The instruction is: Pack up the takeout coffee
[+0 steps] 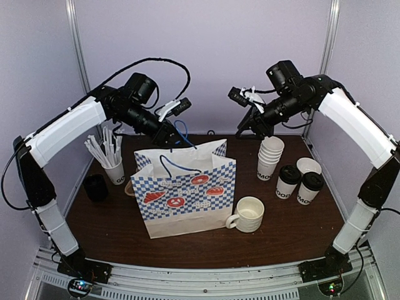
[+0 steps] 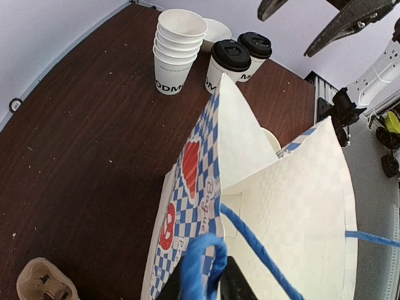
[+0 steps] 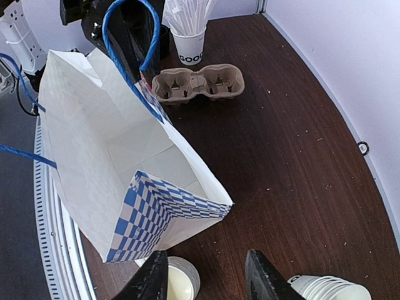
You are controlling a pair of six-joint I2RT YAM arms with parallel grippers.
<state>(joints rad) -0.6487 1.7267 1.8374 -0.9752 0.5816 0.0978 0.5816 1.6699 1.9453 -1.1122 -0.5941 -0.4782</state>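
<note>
**Bag mouth held open for loading**

We find the left gripper clenched on the blue handle of the paper bag. Lifting that handle pulls the rear wall up and spreads the mouth, so a cup can pass in from above. The takeout coffee, two black-lidded cups, stands untouched on the table right of the bag, beside the stack of lidless cups. The right gripper hangs above that stack, jaws apart and empty. We judge packing not begun; the right arm must next close on the paper bag.
</note>
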